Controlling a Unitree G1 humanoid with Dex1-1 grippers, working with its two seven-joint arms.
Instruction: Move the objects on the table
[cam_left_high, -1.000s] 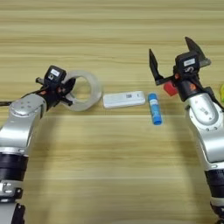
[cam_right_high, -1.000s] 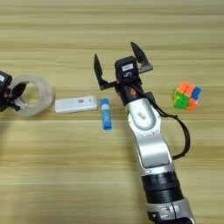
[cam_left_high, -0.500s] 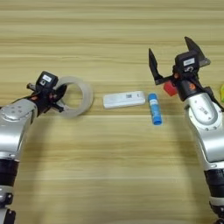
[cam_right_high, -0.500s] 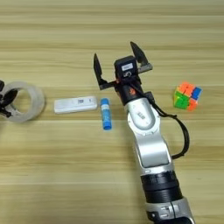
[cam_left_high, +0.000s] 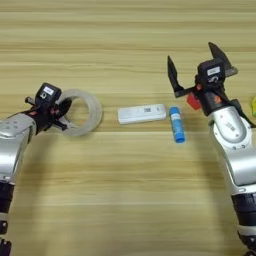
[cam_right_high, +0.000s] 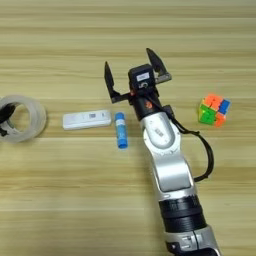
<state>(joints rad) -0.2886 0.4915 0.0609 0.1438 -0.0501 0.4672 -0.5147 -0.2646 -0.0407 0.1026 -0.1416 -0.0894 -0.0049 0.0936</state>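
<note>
My left gripper (cam_left_high: 61, 114) is shut on the left rim of the clear tape roll (cam_left_high: 84, 112), which lies at the left of the table (cam_left_high: 125, 200). A flat white bar (cam_left_high: 142, 113) lies in the middle, and a blue glue stick (cam_left_high: 176, 124) lies just right of it, pointing toward me. My right gripper (cam_left_high: 196, 65) hovers behind the glue stick, wide open and holding nothing. A small red piece (cam_left_high: 193, 101) shows beside its wrist, mostly hidden by the arm.
A multicoloured puzzle cube (cam_right_high: 214, 110) sits to the right of my right arm. Bare wood stretches across the near half and along the far edge.
My left gripper has pulled the tape roll to the left and slightly nearer, away from the white bar. The right arm has shifted slightly left; the bar and glue stick have not moved.
</note>
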